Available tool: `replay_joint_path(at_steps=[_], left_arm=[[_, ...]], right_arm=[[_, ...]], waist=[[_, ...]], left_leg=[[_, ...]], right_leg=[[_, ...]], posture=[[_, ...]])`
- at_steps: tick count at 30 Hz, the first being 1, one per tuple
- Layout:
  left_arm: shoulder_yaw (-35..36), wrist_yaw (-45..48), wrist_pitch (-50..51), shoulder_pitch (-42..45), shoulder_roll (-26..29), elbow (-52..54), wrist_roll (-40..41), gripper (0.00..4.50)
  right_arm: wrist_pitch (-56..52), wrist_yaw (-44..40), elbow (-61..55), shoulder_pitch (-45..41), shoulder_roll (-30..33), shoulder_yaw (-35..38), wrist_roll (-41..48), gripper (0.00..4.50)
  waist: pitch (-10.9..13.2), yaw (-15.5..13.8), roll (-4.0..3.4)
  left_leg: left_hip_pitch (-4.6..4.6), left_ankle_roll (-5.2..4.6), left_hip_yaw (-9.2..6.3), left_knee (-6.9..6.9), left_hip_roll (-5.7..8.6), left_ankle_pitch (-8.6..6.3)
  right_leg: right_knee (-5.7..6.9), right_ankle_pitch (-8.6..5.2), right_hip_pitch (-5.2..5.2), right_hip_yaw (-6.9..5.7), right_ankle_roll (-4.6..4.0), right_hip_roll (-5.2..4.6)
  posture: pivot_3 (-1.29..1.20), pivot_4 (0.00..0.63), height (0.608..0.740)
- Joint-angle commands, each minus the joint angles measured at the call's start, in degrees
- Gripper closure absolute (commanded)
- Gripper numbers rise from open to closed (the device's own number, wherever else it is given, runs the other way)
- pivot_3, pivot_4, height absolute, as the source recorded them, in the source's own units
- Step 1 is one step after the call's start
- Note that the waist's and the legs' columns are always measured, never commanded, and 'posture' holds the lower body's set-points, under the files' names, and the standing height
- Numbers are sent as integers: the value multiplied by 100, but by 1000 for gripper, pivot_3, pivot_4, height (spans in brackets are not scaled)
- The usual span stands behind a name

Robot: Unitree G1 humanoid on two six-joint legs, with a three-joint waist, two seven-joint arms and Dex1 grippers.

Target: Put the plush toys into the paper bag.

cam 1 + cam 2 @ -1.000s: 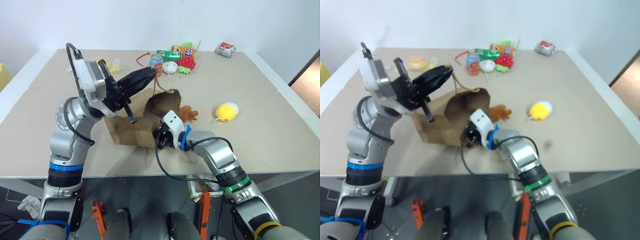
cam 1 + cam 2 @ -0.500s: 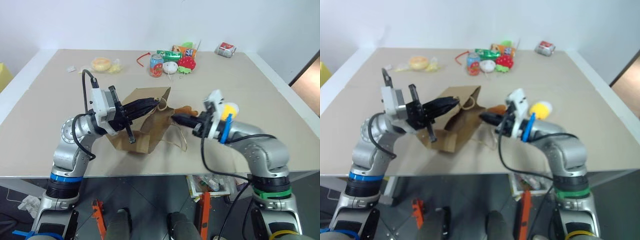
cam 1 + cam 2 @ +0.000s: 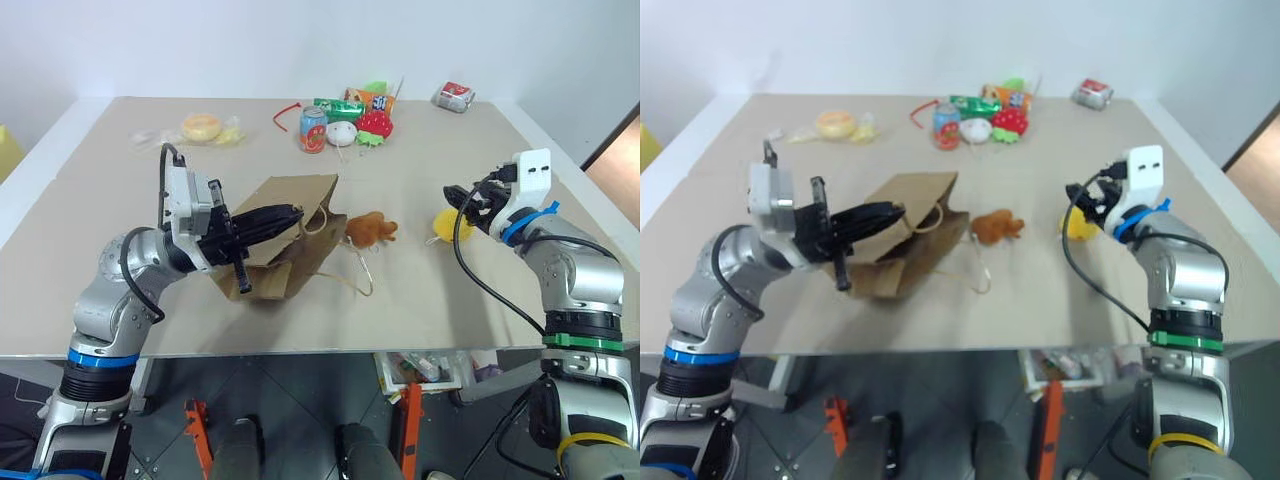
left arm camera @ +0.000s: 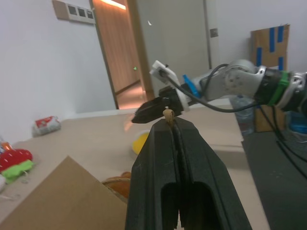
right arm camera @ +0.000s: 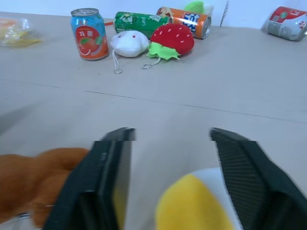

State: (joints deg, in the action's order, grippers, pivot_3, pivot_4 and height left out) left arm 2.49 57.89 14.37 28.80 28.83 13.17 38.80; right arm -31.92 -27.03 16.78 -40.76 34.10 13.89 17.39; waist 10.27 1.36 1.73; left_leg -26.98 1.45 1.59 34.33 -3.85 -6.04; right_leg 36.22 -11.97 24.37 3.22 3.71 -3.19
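The brown paper bag [image 3: 305,192] lies slumped on the table with its mouth facing right. My left gripper [image 3: 296,212] is at the bag's mouth, shut on a tan handle cord [image 4: 168,113] that shows at its tips. The brown plush toy [image 3: 370,229] lies on the table just right of the bag. Further right, the yellow plush toy [image 5: 192,206] with a white end sits low between the fingers of my right gripper [image 5: 170,134]. That gripper is open and empty, hovering just over the toy.
At the back centre are a soda can [image 5: 91,33], a white round plush [image 5: 129,43], a red strawberry plush [image 5: 173,39] and lying cans [image 5: 184,20]. A crushed red can [image 3: 453,96] is back right, a wrapped bun [image 3: 203,127] back left. The table's right edge is near my right arm.
My right arm swung from the bag's mouth out to the right, over the yellow toy, and its gripper opened. The bag sank lower and flatter in the left gripper's grip.
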Motion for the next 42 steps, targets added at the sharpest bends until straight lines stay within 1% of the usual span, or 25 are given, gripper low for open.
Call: replay_joint_path(at_steps=[1,5,12,15,18,19,21,22,23,24,25,29,32,34,36,39,42], left_arm=[[173,-35,305,80,103,255,302,4500],[261,-201,623,193,80,215,566,4500],[410,-408,1097,372,82,100,940,4500],[468,-494,1214,441,58,90,1008,4500],[485,-515,1267,448,67,109,1028,4500],[486,-519,1274,452,68,111,1025,4500],[491,-523,1280,448,73,122,1021,4500],[488,-527,1281,460,72,119,1019,4500],[487,-529,1283,469,71,116,1019,4500],[491,-532,1298,490,65,109,1024,4500],[494,-534,1309,509,59,101,1028,4500],[502,-524,1328,544,51,78,1033,4500],[504,-501,1339,555,39,71,1017,4500],[487,-479,1328,563,21,64,990,4500],[476,-471,1318,576,5,52,973,4500],[477,-464,1315,591,-15,44,960,4500],[480,-461,1311,584,-29,45,947,4500]], right_arm=[[481,268,481,-192,126,-96,-433,150],[608,460,827,-166,51,-311,-754,150],[536,571,1289,-184,-95,-509,-946,150],[549,482,1357,-155,-133,-570,-959,910],[531,447,1325,-135,-160,-593,-988,2150],[540,445,1333,-138,-162,-588,-988,2468],[552,441,1305,-128,-158,-571,-970,3430],[563,433,1269,-136,-153,-526,-927,3531],[569,425,1244,-143,-151,-491,-897,4014],[503,395,1150,-187,-185,-310,-699,4277],[370,174,931,-229,-206,-95,-350,4370],[-173,-675,-151,-161,-216,392,836,4370],[-810,-1254,-1111,54,-133,488,1681,4370],[-1192,-1608,-1848,343,-40,301,2081,4370],[-1356,-1593,-2191,484,-82,26,2093,4370],[-1352,-1454,-2485,614,-246,-528,1850,4370],[-1491,-1228,-2685,604,-579,-835,1873,4370]], waist=[[0,0,0],[0,2,-1],[2,2,-4],[2,2,-4],[2,2,-4],[2,2,-4],[2,2,-4],[2,2,-4],[2,2,-4],[2,2,-4],[2,2,-4],[5,2,-8],[5,0,-9],[5,-1,-8],[5,-8,-8],[5,-13,-8],[5,-3,-8]], left_leg=[[0,0,0,1,1,0],[1,0,0,6,2,0],[1,-1,-1,6,2,0],[1,-1,-1,6,2,1],[1,-1,-2,6,3,1],[1,-1,-2,6,3,1],[1,-1,-2,6,3,1],[1,-1,-2,6,3,1],[2,-1,-2,6,3,1],[1,-1,-2,8,3,1],[2,-1,-2,8,3,1],[1,-1,-2,7,3,1],[1,-1,-3,5,2,1],[1,-1,-5,2,2,1],[1,-1,-6,3,2,1],[1,0,-8,5,2,0],[1,0,-5,8,2,0]], right_leg=[[0,0,0,1,0,0],[0,3,-3,3,-3,-1],[0,4,-2,3,-3,0],[0,3,-3,2,-2,0],[0,2,-5,3,0,0],[0,2,-5,3,0,0],[0,3,-6,3,0,1],[0,3,-6,3,0,1],[0,3,-6,2,0,1],[0,4,-7,3,0,1],[0,4,-7,3,0,1],[0,5,-6,4,2,1],[1,4,-6,4,6,3],[2,-1,-7,3,9,4],[1,-1,-8,4,9,4],[2,-5,-13,2,10,3],[1,2,-10,4,1,2]], posture=[[0,150,740],[0,150,740],[0,150,740],[0,150,740],[0,150,740],[0,150,740],[0,150,740],[0,150,740],[0,150,740],[0,150,740],[0,150,740],[0,150,740],[0,150,740],[0,150,740],[0,150,740],[0,150,740],[0,150,740]])
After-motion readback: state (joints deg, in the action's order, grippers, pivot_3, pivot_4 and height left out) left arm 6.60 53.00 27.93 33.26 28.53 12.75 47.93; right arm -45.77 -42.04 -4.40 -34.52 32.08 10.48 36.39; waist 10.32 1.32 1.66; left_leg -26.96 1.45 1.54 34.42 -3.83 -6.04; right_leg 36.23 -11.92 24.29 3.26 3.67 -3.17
